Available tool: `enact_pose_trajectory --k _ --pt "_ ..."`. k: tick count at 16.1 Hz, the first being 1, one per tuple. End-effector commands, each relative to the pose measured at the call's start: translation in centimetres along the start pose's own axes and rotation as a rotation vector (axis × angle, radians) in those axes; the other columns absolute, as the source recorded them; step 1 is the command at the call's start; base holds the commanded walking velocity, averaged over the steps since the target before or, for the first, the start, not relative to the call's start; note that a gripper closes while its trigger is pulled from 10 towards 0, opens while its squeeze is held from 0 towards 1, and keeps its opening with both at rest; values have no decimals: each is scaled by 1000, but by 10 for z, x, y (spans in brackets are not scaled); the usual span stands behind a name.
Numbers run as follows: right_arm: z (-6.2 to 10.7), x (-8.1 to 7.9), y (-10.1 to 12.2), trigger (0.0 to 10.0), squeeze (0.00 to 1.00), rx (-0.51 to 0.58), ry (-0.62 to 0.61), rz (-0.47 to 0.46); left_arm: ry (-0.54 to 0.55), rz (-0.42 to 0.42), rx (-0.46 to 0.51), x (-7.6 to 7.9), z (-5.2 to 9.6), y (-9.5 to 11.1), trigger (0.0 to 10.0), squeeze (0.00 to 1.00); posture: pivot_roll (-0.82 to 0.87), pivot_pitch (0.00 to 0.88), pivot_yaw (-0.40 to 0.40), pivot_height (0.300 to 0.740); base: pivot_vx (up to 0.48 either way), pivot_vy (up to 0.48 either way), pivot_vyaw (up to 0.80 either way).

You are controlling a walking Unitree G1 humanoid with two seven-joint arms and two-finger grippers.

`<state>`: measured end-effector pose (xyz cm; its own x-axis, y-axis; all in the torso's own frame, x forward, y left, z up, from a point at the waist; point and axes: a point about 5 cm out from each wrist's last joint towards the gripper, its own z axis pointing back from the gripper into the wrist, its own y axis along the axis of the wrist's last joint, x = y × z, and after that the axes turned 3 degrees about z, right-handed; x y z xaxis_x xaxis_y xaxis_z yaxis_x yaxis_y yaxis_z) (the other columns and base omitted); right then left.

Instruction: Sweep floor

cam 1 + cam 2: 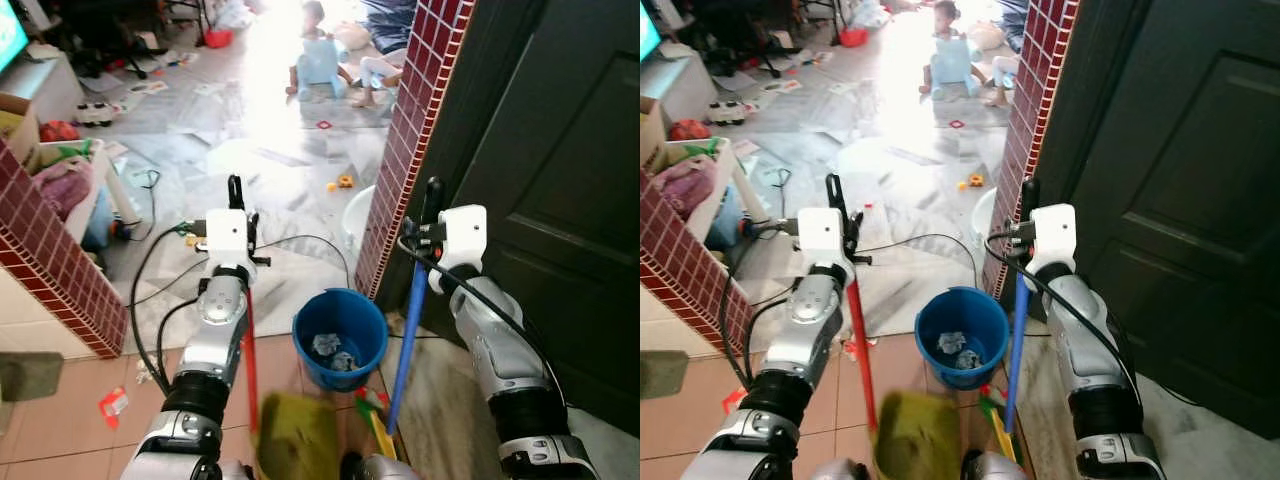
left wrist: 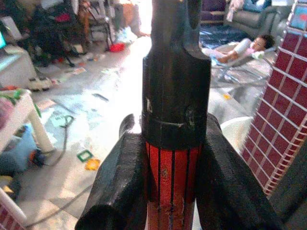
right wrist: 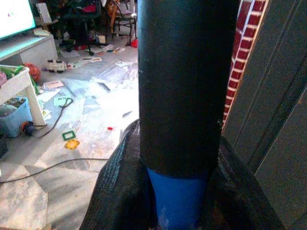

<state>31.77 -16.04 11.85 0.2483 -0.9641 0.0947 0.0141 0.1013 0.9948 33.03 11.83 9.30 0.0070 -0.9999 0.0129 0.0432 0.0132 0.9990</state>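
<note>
Our left claw (image 1: 236, 190) clamped on the red dustpan handle (image 1: 249, 365), our right claw (image 1: 433, 195) clamped on the blue broom handle (image 1: 407, 340), blue bucket (image 1: 340, 338) between them on the floor.

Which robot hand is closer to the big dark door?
Right. The right gripper, shut on the blue handle, is just beside the dark panelled door. The left gripper, holding the red handle, is across the blue bucket.
</note>
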Motion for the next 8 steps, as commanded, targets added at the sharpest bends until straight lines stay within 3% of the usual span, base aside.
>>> enact_pose_trajectory --k 1,4,6,8 --pt "-3 1 17 10000 0 57 10 6 -9 -18 63 6 -9 18 10000 0 -125 0 -8 740 0 0 0" --pt "-5 -10 23 10000 0 48 70 58 -28 -40 53 13 -10 17 10000 0 -116 15 -26 740 0 0 0" --pt "-7 -34 31 10000 0 57 189 90 -71 -64 69 15 -4 16 10000 0 -110 13 -33 740 0 0 0" --pt "-6 -52 22 10000 0 34 276 53 -50 -76 66 8 2 12 10000 0 -71 0 -5 740 0 0 0"
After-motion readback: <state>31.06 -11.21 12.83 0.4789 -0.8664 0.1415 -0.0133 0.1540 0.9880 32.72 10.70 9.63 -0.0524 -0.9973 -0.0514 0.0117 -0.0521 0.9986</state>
